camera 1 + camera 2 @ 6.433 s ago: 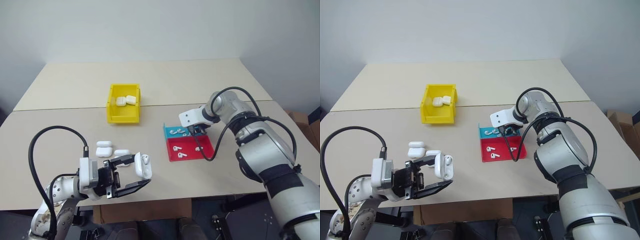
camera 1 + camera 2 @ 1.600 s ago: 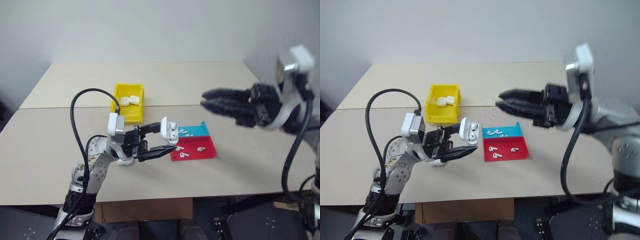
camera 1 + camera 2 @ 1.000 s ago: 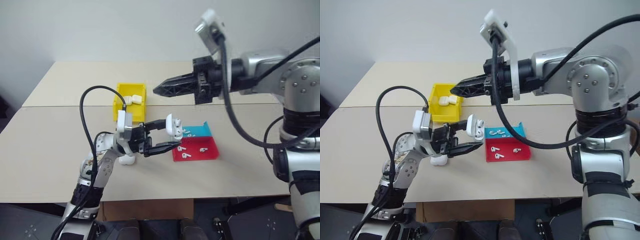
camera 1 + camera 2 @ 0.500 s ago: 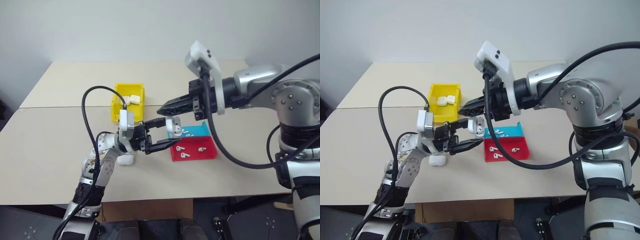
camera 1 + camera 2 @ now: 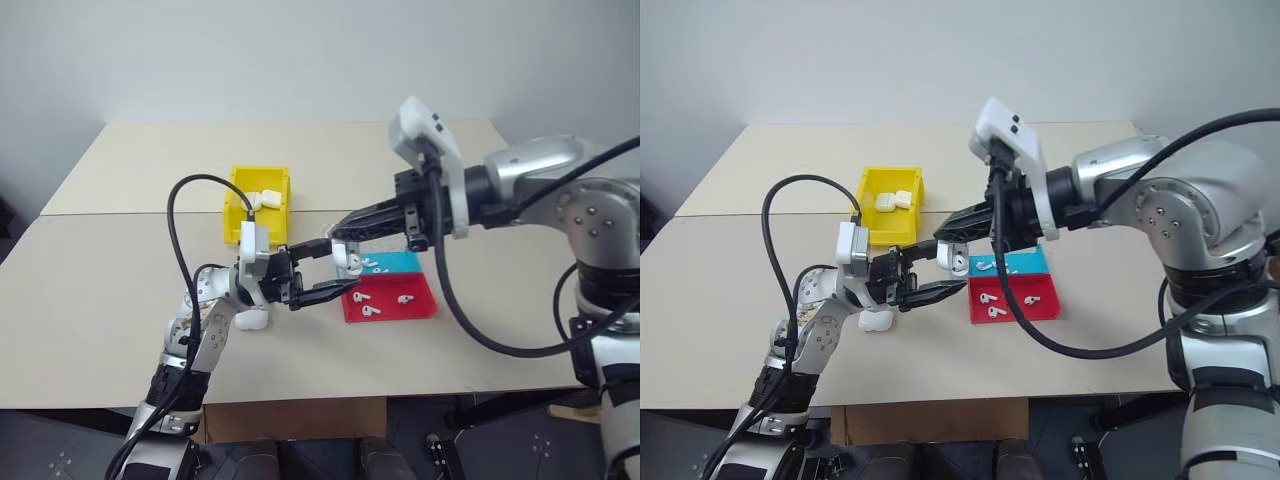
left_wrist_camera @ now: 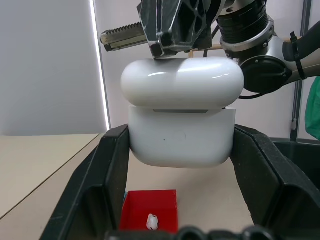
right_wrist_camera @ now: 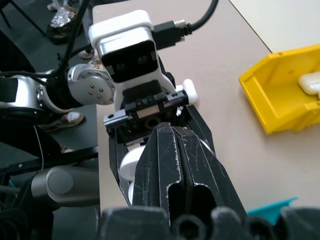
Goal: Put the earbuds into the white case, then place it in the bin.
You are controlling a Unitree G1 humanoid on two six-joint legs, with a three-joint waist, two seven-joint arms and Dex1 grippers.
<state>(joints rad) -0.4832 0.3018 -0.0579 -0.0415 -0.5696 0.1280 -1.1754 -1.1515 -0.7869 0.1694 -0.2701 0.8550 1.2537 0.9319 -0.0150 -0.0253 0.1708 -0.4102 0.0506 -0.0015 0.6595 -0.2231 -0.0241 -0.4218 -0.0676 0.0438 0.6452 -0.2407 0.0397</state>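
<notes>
Right gripper (image 5: 952, 228) lowered onto white case (image 6: 181, 111) (lid open)

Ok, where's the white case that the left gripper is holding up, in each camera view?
Left eye view: white case mid-picture, just left of the red tray.
Right eye view: mid-picture too, left of that tray.
Left wrist view: centre, close up.
Right wrist view: a white edge behind the black fingers.
Shared landmark: the shut right gripper, tip at the case's lid.
</notes>
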